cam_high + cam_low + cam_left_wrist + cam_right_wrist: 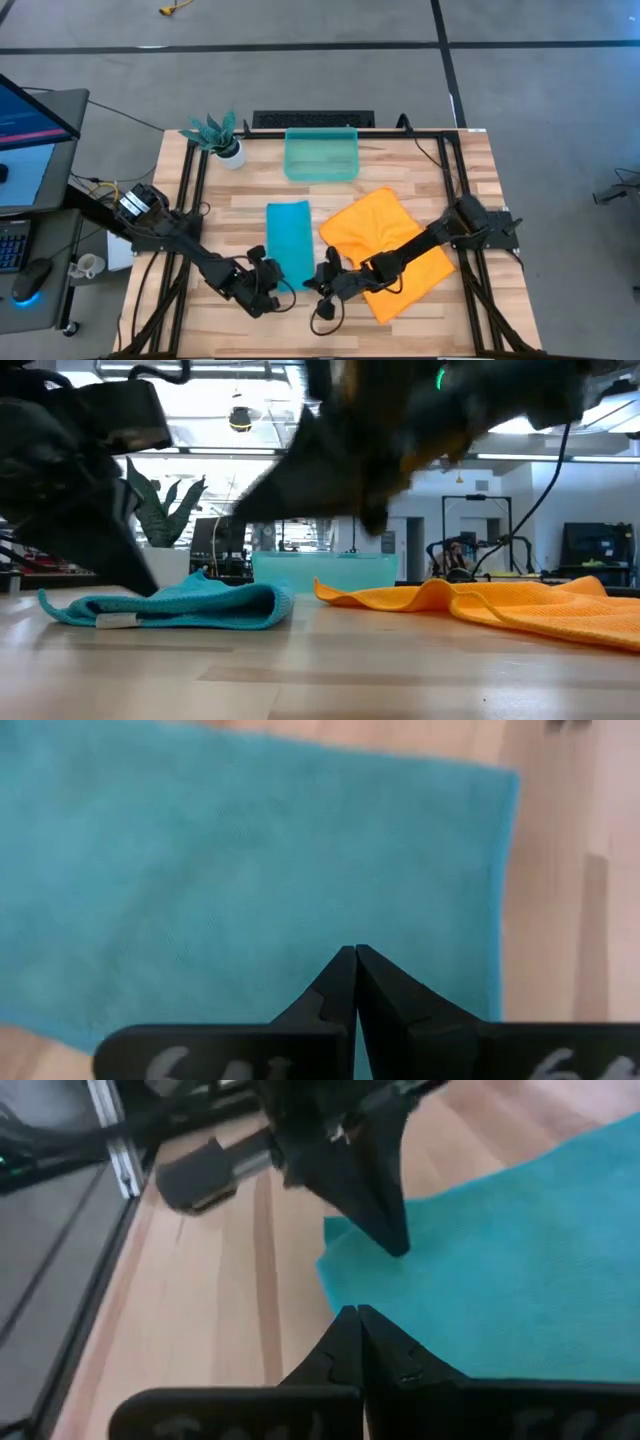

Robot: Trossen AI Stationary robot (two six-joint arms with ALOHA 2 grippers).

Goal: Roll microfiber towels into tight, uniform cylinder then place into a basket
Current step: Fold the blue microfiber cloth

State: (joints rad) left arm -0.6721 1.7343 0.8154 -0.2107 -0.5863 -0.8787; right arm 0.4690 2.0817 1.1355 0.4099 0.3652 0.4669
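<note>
Here, left gripper (283, 297): lowered, fingers pressed together (nothing grasped), at the teal-blue towel's (289, 241) near end.
Right gripper (311, 284): likewise clenched, angled beside it.

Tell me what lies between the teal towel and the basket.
Only bare wooden table: in the high view, a short empty strip separates the teal towel from the basket beyond it.

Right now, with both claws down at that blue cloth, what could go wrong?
Both grippers, left and right, are shut at the near end of the teal towel, close together, so they might bump. Closed fingers may slide over the cloth rather than roll it. The right arm lies across the orange towel and could drag it.
</note>
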